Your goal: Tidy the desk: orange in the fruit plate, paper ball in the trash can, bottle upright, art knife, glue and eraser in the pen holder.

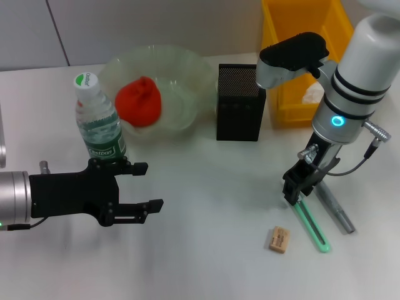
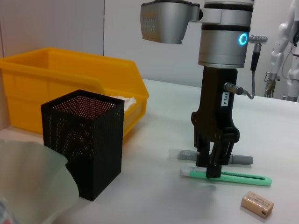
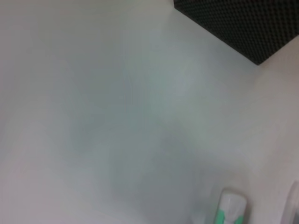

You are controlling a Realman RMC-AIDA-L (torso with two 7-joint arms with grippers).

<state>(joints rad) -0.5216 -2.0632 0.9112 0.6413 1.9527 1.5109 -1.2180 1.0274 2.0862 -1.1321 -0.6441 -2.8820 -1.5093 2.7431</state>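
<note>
Left gripper (image 1: 140,186): you see it low over the near-left desk, fingers spread, holding nothing.
Eraser (image 1: 279,239): nearest the front edge, bare desk around it.
Art knife (image 1: 310,220): green, flat, just beyond the eraser.
Right gripper (image 2: 211,164): you have it down on the knife's far end, jaws part open around it.
Glue (image 1: 335,207): grey stick beside the knife.
Bottle (image 1: 97,120): upright, just behind the left gripper.
Pen holder (image 1: 240,103): black mesh, mid-desk, open desk in front.
Fruit plate (image 1: 181,72): holds the orange (image 1: 139,101).
Trash can (image 1: 285,94): yellow, far right.
</note>
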